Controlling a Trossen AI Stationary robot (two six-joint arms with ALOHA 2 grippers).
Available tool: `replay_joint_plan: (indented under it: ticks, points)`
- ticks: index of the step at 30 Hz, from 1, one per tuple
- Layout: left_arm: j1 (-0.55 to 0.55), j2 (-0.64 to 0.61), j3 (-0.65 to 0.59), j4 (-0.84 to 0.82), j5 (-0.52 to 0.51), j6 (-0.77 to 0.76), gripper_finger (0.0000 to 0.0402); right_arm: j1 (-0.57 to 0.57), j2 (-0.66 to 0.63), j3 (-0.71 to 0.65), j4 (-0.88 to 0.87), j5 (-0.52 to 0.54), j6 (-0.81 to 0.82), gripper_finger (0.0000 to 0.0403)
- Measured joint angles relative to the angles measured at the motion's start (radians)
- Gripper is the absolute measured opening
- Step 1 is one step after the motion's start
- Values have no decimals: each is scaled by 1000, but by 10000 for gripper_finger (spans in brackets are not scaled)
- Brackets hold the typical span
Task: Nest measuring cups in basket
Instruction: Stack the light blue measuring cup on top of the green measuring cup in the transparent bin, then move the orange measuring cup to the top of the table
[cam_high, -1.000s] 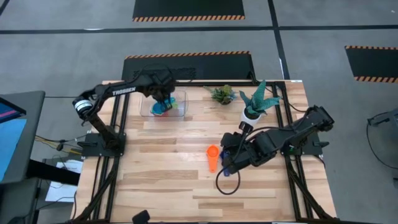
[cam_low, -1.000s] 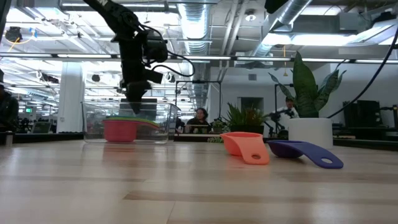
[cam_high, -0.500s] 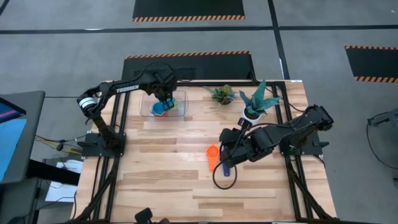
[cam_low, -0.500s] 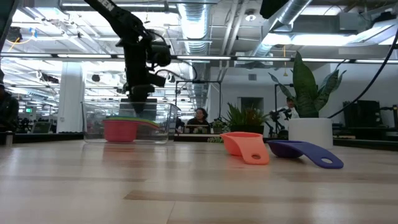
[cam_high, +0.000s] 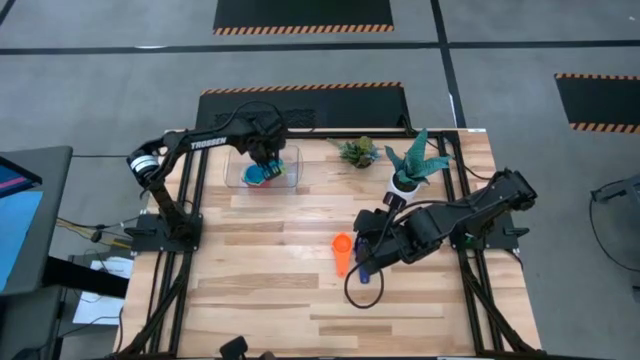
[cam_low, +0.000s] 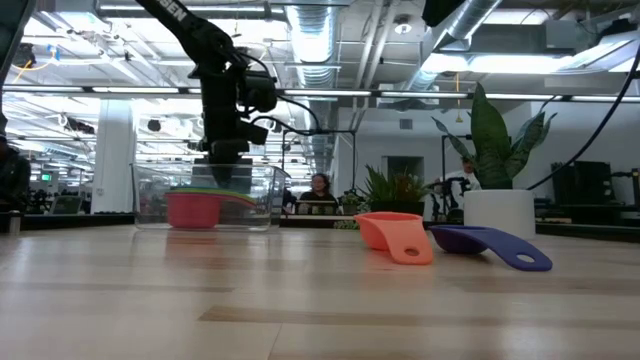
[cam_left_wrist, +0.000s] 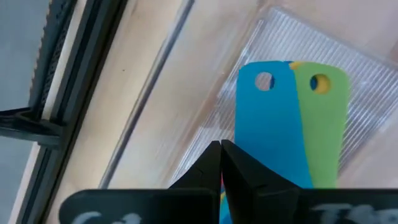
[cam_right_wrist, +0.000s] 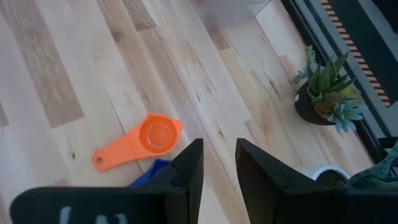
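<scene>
Even, bright overhead light falls on the desk (cam_high: 300, 290) with soft shadows, ceiling strip lamps (cam_low: 330, 90) glare at twelve o'clock in the low view, and the near foreground there is blurred

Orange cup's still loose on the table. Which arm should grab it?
Right, probably. The right gripper hovers beside the orange cup and dark blue cup, fingers open. The left gripper is across the table over the basket, fingers shut.
</scene>
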Motion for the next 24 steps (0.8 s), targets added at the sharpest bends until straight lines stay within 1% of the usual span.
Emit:
replay_joint_plan:
  ticks: [7, 12, 14, 17, 19, 21, 24]
  points:
    - [-20, 0, 0, 0, 0, -6, 0, 0, 0, 0, 0, 0, 0, 118]
    - [-38, 0, 0, 0, 23, -10, 0, 0, 0, 0, 0, 0, 1, 118]
    - [-42, 0, 0, 0, 8, -16, 0, 0, 0, 0, 0, 0, 1, 118]
    - [-45, 0, 4, -6, -43, -28, 0, 0, 0, 0, 1, 0, 1, 118]
    - [-46, 1, 31, -31, -71, -36, 0, 0, 0, 0, 1, 0, 1, 118]
    - [-47, 1, 87, -79, -89, -50, 0, 0, 0, 0, 1, 0, 1, 118]
    - [-61, 1, 209, -227, -115, -102, 0, 0, 0, 0, 1, 0, 2, 118]
